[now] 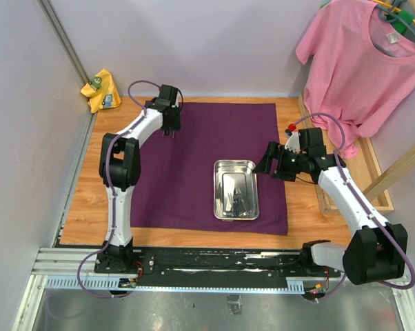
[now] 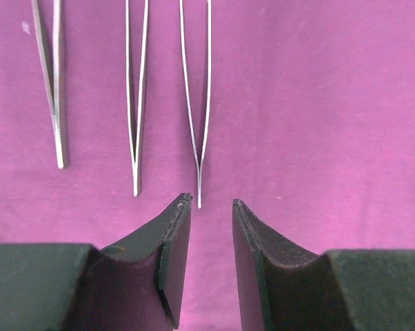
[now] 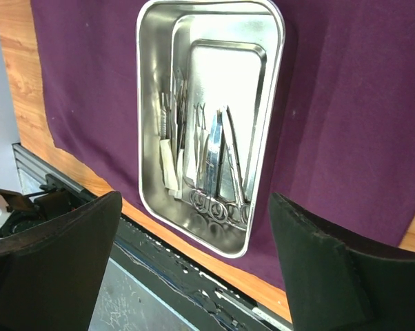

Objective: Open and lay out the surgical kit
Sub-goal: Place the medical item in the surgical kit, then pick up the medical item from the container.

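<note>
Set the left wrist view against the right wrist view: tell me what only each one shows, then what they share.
Only the left wrist view: three slim metal forceps lying side by side on the purple cloth, joined ends toward the left gripper, whose jaws stand apart with nothing between them.
Only the right wrist view: the steel tray holding ring-handled instruments and slim white-handled ones, the wooden table edge, and the right gripper, wide open.
Both: the purple cloth, and an open, empty gripper.
</note>
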Tool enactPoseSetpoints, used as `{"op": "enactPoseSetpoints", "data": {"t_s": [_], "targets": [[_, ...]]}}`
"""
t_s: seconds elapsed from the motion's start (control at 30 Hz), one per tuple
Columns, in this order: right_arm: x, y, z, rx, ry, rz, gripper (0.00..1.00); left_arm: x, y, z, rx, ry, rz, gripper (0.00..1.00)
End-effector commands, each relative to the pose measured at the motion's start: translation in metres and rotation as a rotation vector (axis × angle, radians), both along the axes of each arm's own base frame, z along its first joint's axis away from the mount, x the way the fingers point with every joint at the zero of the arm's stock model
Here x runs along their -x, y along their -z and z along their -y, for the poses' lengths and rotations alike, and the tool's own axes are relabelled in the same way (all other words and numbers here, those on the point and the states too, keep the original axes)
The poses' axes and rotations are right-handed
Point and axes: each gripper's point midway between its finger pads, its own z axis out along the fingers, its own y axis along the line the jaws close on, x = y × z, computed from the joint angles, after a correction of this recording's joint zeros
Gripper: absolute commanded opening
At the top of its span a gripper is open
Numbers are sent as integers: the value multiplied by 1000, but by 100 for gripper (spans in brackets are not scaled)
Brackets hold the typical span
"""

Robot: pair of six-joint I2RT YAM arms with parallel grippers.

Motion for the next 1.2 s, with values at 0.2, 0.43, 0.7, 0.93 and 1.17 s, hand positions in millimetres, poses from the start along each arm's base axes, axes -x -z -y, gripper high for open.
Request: {"op": "enactPoseSetpoints", "data": {"t_s": [0.2, 0.43, 0.7, 0.93, 1.17], "targets": [[-12, -55, 14, 114, 15, 81, 98, 34, -184, 37, 207, 41, 302, 41], [5, -78, -9, -32, -61, 168, 98, 105, -226, 59, 296, 134, 310, 55], [43, -64, -35, -146, -236, -25, 98, 165, -241, 56, 307, 201, 222, 99], [48, -49, -55, -18, -259, 18, 84, 196, -232, 50, 345, 193, 191, 99], [38, -6, -62, 129, -235, 3, 45, 214, -224, 58, 440, 224, 243, 99]]}}
